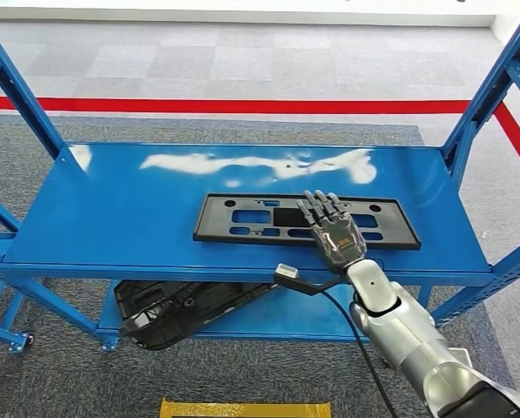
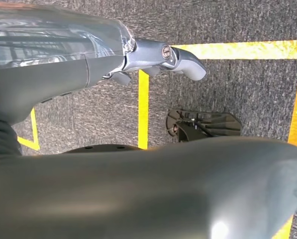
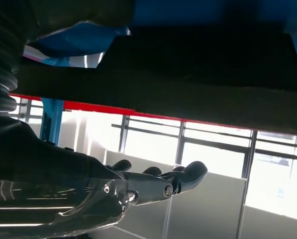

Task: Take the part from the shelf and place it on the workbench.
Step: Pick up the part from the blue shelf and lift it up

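Right hand (image 1: 331, 232) spread flat, over part (image 1: 263, 218)

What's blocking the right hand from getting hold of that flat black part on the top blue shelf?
Nothing visible. The right hand is already over the flat black part, fingers stretched flat across its right-hand portion on the top shelf. No other object lies on that shelf.

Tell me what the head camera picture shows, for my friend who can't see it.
The right robot hand lies flat, fingers spread, over a long black plastic part on a blue shelf. Another black part sits on the lower shelf, above grey carpet.
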### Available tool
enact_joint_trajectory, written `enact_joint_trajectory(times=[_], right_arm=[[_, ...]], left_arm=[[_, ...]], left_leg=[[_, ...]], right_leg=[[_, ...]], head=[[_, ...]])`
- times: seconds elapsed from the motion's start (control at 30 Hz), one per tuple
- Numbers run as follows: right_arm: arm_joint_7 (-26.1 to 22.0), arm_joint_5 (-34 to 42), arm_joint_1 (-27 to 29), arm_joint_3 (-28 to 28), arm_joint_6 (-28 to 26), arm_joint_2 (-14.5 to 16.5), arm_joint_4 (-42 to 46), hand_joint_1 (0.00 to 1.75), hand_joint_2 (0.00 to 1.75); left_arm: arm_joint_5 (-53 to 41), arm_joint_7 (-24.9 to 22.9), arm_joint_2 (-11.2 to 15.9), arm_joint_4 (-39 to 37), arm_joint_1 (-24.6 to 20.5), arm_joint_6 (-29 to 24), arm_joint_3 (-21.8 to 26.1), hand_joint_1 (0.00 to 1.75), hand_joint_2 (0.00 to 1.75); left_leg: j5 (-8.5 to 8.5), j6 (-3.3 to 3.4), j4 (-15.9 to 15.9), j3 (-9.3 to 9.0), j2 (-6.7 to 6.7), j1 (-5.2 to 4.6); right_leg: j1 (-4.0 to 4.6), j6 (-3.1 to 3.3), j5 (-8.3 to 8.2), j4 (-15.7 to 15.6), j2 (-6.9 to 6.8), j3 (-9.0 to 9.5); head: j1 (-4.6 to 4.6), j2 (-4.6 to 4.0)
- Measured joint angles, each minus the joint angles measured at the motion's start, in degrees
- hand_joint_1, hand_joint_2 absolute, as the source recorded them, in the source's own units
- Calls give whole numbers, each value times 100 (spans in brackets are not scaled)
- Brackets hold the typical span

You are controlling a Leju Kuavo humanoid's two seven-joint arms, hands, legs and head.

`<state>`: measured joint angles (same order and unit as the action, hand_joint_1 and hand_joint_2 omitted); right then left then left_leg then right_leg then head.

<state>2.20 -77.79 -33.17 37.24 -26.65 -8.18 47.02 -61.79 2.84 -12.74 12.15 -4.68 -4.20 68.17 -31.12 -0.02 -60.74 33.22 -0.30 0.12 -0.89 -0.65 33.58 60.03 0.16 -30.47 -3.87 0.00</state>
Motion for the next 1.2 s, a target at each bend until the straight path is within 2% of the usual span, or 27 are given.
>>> enact_joint_trajectory(times=[0.07,0.1,0.67,1.2], right_arm=[[1,-9,-7,0,30,11,-34,160,175],[1,-16,-8,0,52,16,-53,175,175],[-54,-42,-52,0,162,22,-254,175,175],[-74,-27,10,-88,-47,13,-96,175,175]], left_arm=[[0,0,0,0,0,0,0,0,0],[0,0,0,0,0,0,0,0,0],[26,63,0,0,7,11,0,0,0],[19,88,0,0,8,-7,0,0,0]], left_leg=[[0,0,0,-2,0,0],[0,0,0,-2,0,0],[0,0,0,0,0,0],[0,0,0,-1,0,0]], right_leg=[[0,0,0,0,0,2],[0,0,0,0,0,2],[0,0,0,0,0,1],[0,0,0,0,0,0]], head=[[0,0],[0,0],[0,0],[0,0]])
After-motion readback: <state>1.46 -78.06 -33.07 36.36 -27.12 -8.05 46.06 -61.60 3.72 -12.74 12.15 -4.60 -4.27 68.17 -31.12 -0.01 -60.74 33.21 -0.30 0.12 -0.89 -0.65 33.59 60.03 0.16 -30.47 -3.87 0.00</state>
